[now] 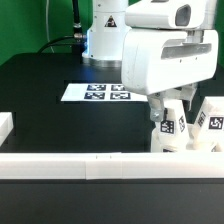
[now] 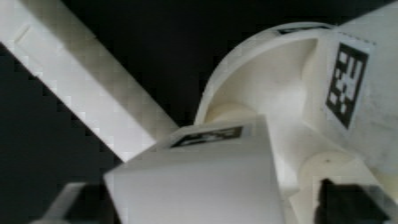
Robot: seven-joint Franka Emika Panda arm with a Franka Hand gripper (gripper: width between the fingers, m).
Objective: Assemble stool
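My gripper hangs low at the exterior view's right, just behind the front rail. Its jaws stand on either side of a white blocky stool leg and are closing, still mostly open. In the wrist view that leg fills the space between the dark fingers, its square tag facing the camera, with the gripper around it. The round white seat, with a tag on its side, lies under that leg. A second tagged leg stands further to the exterior view's right. The third leg is hidden.
A long white rail runs along the front of the black table and crosses the wrist view diagonally. The marker board lies at the table's middle, behind the gripper. A short white rail end sits at the exterior view's left.
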